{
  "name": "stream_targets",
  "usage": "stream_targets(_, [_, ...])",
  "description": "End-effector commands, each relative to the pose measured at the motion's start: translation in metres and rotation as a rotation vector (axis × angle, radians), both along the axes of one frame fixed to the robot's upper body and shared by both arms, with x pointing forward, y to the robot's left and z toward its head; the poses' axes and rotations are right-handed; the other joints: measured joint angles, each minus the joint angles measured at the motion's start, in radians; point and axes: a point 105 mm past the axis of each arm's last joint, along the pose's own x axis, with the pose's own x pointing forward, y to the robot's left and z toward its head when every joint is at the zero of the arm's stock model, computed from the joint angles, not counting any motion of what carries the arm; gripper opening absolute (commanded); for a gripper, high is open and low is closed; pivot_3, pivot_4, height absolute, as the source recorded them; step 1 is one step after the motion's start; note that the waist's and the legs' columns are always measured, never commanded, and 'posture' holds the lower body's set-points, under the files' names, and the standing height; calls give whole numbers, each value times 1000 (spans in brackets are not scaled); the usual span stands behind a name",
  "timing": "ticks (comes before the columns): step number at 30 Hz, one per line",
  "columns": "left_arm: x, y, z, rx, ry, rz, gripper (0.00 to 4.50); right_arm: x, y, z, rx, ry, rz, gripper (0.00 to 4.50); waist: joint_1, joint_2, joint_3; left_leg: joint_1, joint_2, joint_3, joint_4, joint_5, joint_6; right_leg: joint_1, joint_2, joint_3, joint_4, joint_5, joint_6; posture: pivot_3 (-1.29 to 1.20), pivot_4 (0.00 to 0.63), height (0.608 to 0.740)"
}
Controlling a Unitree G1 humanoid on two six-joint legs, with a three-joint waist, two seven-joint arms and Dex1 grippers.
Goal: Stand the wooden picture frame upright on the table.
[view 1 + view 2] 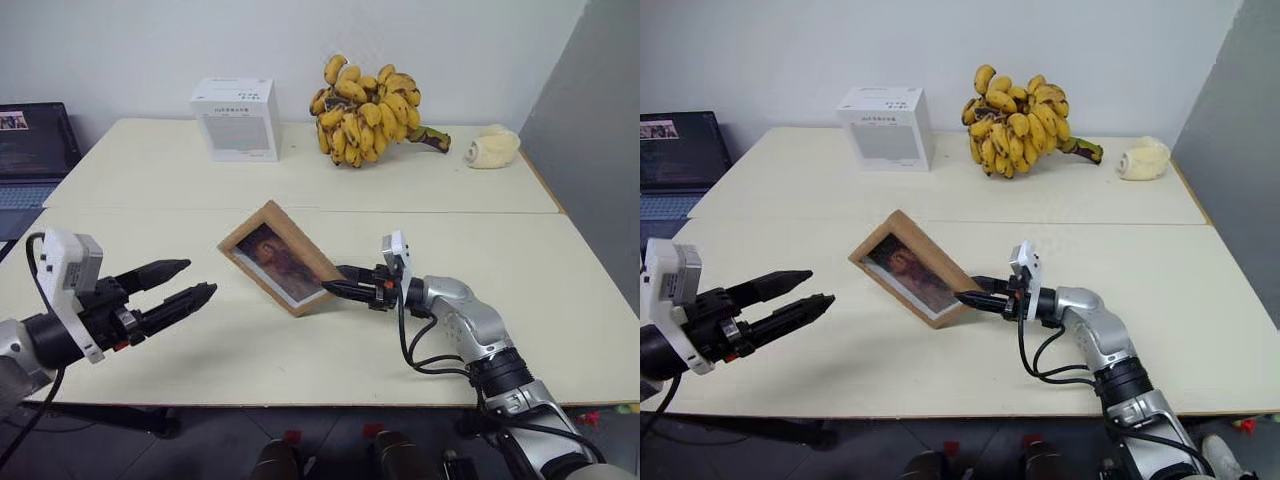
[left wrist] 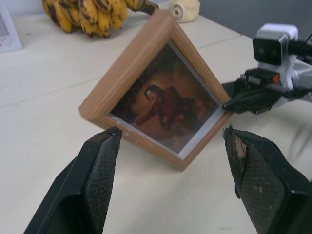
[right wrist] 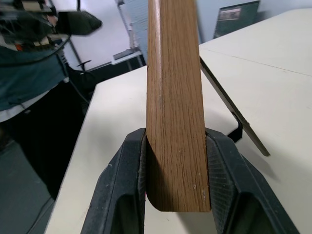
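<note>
The wooden picture frame (image 1: 275, 255) is held tilted over the middle of the table (image 1: 150, 170), its dark portrait facing me. I cannot tell whether its lowest corner touches the tabletop. My right gripper (image 1: 330, 287) is shut on the frame's right-hand end, one finger on the front and one on the back. From the right wrist, the wood edge (image 3: 175, 97) sits between both pads, and the fold-out stand (image 3: 234, 117) juts from the back. My left gripper (image 1: 200, 280) hovers open to the left of the frame, apart from it, with nothing between its fingers (image 2: 100, 165).
A white box (image 1: 236, 118), a big bunch of bananas (image 1: 365, 110) and a pale rolled object (image 1: 493, 147) stand along the table's far side. A laptop (image 1: 35, 150) sits beyond the left edge. A seam (image 1: 450, 211) crosses the tabletop behind the frame.
</note>
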Motion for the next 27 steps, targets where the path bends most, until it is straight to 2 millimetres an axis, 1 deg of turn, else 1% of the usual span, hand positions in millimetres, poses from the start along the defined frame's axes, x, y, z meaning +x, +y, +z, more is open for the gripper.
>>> stream_targets(1, [3, 0, 6, 6, -5, -16, 3579, 1, -16, -49, -154, 76, -88, 1537, -2, 0, 0, 0, 0, 0, 0, 0, 0, 0, 0, 0, 0, 0, 0, 0, 150, 740])
stream_targets(6, [6, 0, 7, 17, 8, -32, 3579, -1, -32, -65, -193, 87, -131, 1537, 0, 0, 0, -1, 0, 1, -1, 0, 0, -2, 0, 2, 0, 0, 0, 0, 150, 740])
stream_targets(10, [8, -2, 7, 27, 18, -48, 3579, -2, -37, -69, -200, 93, -147, 1537, 5, 0, 0, -1, -1, 1, 0, 0, 0, -1, 0, 2, -1, 0, 0, 0, 150, 740])
stream_targets(14, [7, -2, 4, 31, 32, -61, 3579, 0, -34, -64, -192, 76, -152, 1537, 6, 0, 0, -1, -1, 1, 0, 0, 0, 0, 0, 2, -2, 0, 0, 0, 150, 740])
stream_targets(19, [0, -9, -9, 43, 86, -105, 3579, 1, -31, -54, -195, 40, -136, 1537, 5, 0, 0, -1, -1, 1, -1, 0, 0, -1, 0, 2, -2, 0, 0, 0, 150, 740])
stream_targets(23, [-6, -13, -17, 62, 99, -128, 3579, -5, -32, -53, -247, -22, -112, 1537, 6, 0, 0, -1, -1, 1, -1, 0, 0, -1, 0, 2, -2, 0, 0, 0, 150, 740])
stream_targets(27, [-6, -16, -25, 104, 77, -122, 3579, -10, -35, -46, -276, -82, -99, 1537, 11, 1, 0, -2, -1, 1, -2, 0, -1, -1, -1, 2, -6, 0, 0, 0, 150, 740])
